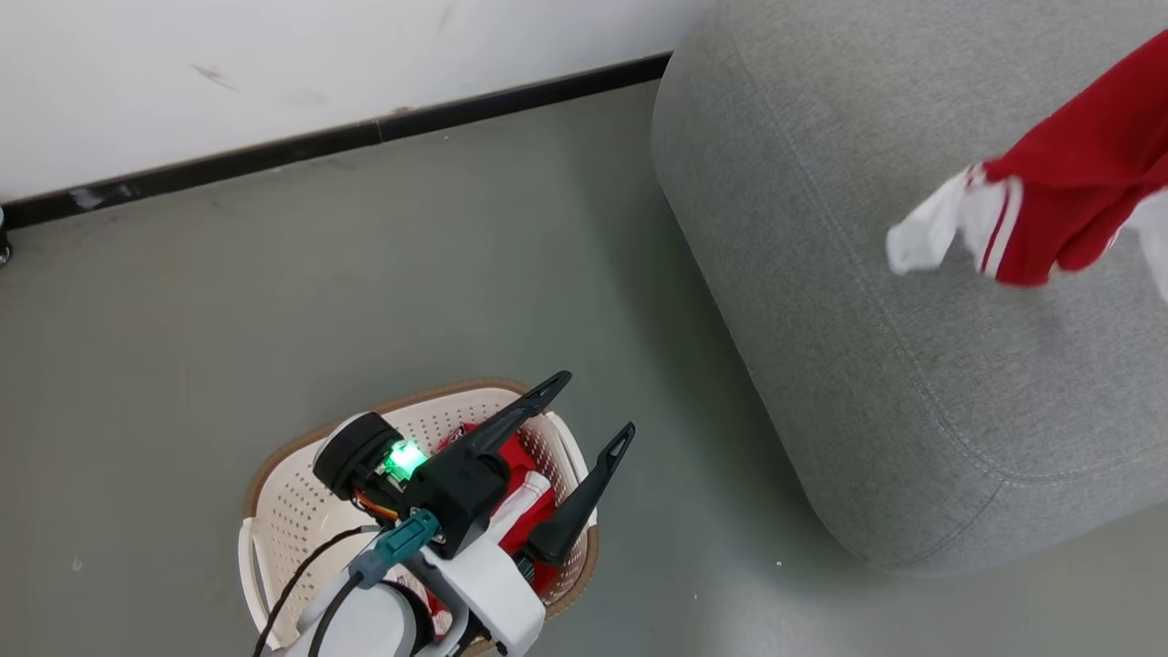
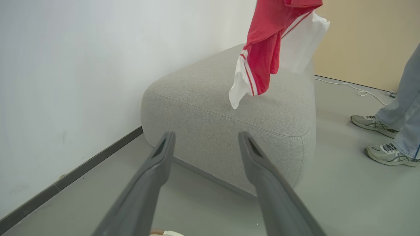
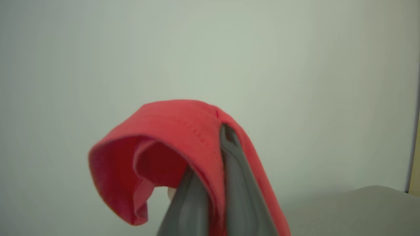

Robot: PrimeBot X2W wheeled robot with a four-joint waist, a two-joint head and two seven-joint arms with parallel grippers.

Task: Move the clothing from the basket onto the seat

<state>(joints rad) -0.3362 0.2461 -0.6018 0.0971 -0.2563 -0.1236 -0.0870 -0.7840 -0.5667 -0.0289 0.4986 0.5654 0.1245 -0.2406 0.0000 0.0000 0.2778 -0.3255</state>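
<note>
grey upholstery marks the seat, and one red garment is hung above its top, not yet laid down. the carrying step is judged to be in hand: this garment is pinched between the pressed-together fingers of the right gripper, its white-striped end dangling just over the seat. next, a lowering onto the seat and a release are called for. the basket is set on the floor well apart from the seat, and a second red garment is seen inside it, so roughly half the task is judged undone. the left gripper is held over the basket with fingers spread wide and nothing between them. a person's shoes are seen on the floor beside the seat, and a thin white cable is trailed by the far wall; neither is judged to block the drop.
</note>
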